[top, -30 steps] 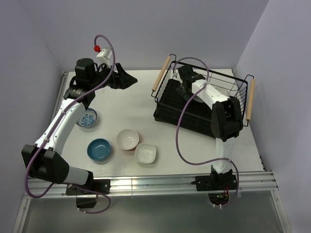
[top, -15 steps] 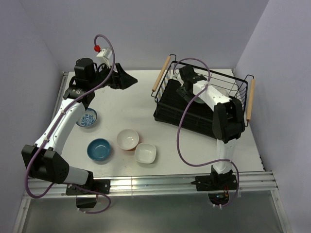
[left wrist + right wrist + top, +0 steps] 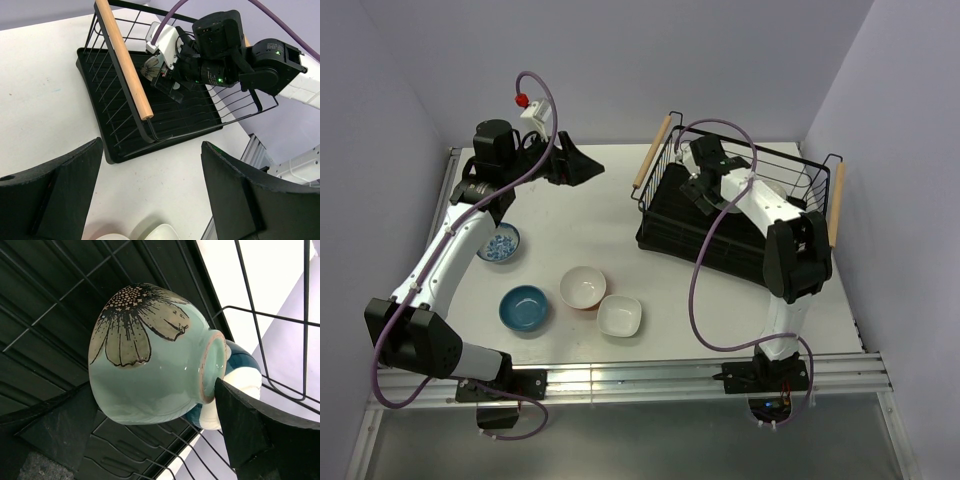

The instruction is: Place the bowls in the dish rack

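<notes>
The dish rack (image 3: 790,162) stands at the right of the table. My right gripper (image 3: 703,192) reaches into its far-left corner. In the right wrist view a mint green bowl (image 3: 150,355) with a flower print lies on its side on the rack's wires, between the wide-open fingers of the right gripper (image 3: 155,390). The right finger (image 3: 250,425) sits at its foot ring. A dark blue and white bowl (image 3: 240,370) leans behind it. On the table lie a patterned bowl (image 3: 500,243), a blue bowl (image 3: 524,307), a white-and-orange bowl (image 3: 583,287) and a squarish white bowl (image 3: 619,316). My left gripper (image 3: 582,163) hangs open and empty.
The rack has a wooden handle (image 3: 651,152) at its left end and another (image 3: 836,205) at its right. Purple walls close in the table at the back and sides. A metal rail (image 3: 620,378) runs along the near edge by the arm bases.
My right wrist has drawn back a little from the rack's far-left corner and its elbow has swung right. The left arm and the table bowls have not moved.
</notes>
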You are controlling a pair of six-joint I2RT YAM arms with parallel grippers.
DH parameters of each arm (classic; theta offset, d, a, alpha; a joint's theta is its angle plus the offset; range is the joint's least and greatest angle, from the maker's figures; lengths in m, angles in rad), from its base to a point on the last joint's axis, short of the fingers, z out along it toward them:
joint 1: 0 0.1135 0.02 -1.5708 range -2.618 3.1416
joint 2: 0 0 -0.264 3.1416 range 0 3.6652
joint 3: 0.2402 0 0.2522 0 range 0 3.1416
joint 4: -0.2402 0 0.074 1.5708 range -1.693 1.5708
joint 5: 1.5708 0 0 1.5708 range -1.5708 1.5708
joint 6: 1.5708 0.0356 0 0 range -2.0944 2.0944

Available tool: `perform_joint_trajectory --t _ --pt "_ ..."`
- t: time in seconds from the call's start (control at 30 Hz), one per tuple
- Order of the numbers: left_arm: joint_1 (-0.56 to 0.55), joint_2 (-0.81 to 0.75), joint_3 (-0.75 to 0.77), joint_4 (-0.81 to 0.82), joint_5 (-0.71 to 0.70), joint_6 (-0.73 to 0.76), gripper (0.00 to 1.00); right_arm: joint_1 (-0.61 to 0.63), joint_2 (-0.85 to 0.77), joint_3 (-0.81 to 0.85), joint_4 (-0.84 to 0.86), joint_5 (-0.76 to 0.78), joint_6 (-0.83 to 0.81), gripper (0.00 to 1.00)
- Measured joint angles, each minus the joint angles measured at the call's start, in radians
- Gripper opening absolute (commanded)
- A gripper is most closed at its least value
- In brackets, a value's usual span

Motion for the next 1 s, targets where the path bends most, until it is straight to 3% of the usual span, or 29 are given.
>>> perform_joint_trajectory --t 0.6,0.83,0.87,0.97,1.0 --pt "0.000 0.000 0.000 -0.010 0.008 0.004 0.85 0.048 -0.006 -0.026 -0.030 -0.035 0.016 1.00" --pt "0.000 -0.002 0.000 -0.015 0.006 0.004 0.84 0.053 -0.089 -0.033 -0.036 -0.080 0.071 1.00" --pt "0.000 -0.002 0.000 -0.015 0.006 0.004 0.85 0.053 -0.108 -0.034 -0.036 -0.093 0.082 0.99" --pt "0.002 -0.010 -0.002 -0.014 0.006 0.004 0.84 0.055 -0.175 -0.039 -0.039 -0.137 0.113 0.82" --pt "0.003 -0.014 -0.003 -0.014 0.006 0.004 0.84 0.056 -0.193 -0.041 -0.043 -0.154 0.121 0.68"
